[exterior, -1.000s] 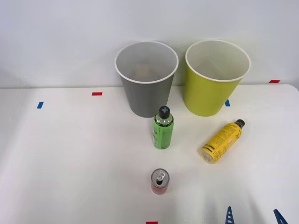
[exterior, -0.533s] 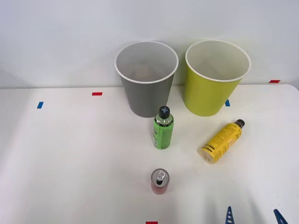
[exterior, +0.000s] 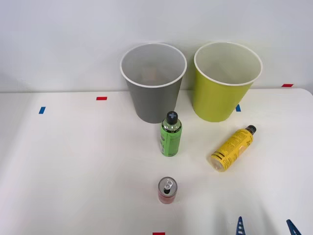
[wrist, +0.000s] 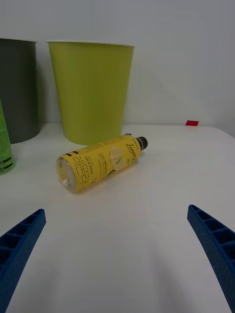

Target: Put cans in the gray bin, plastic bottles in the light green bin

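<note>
While the right gripper (exterior: pixel 264 226) waits with jaws spread at the frame's lower right, the yellow bottle (exterior: pixel 233 147) lies on its side on the table (exterior: pixel 73 161), center-right, below the light green bin (exterior: pixel 222 98). It will probably roll if nudged off-center.

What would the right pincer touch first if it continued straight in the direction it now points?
Probably the light green bin, passing above the yellow bottle lying on its side ahead of the open right pincer; the bin stands behind it.
</note>
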Available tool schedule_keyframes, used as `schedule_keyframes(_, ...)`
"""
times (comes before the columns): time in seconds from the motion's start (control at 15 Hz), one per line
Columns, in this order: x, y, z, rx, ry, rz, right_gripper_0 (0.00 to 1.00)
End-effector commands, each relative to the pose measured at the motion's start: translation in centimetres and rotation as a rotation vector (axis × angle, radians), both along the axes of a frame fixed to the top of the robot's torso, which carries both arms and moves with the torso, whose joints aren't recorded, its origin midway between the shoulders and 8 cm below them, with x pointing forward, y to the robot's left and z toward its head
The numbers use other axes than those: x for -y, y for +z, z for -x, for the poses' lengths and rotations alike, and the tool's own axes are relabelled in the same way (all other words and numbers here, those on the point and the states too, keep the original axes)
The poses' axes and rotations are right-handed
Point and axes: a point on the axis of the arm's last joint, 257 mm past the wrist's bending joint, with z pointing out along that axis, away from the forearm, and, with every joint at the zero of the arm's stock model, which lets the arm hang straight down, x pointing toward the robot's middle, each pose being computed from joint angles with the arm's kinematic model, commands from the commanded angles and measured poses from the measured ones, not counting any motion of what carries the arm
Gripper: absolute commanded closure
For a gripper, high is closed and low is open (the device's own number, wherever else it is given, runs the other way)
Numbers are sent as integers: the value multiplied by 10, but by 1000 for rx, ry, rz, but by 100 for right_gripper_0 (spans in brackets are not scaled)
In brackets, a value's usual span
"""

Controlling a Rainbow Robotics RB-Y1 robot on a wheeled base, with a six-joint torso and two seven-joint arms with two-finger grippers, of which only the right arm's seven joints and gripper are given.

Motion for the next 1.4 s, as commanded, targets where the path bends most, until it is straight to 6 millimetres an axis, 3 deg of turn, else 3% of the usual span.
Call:
schedule_keyframes(0.07,0,0,0,0,0,0,0)
schedule_keyframes(1.4,0,0,0,0,0,0,0)
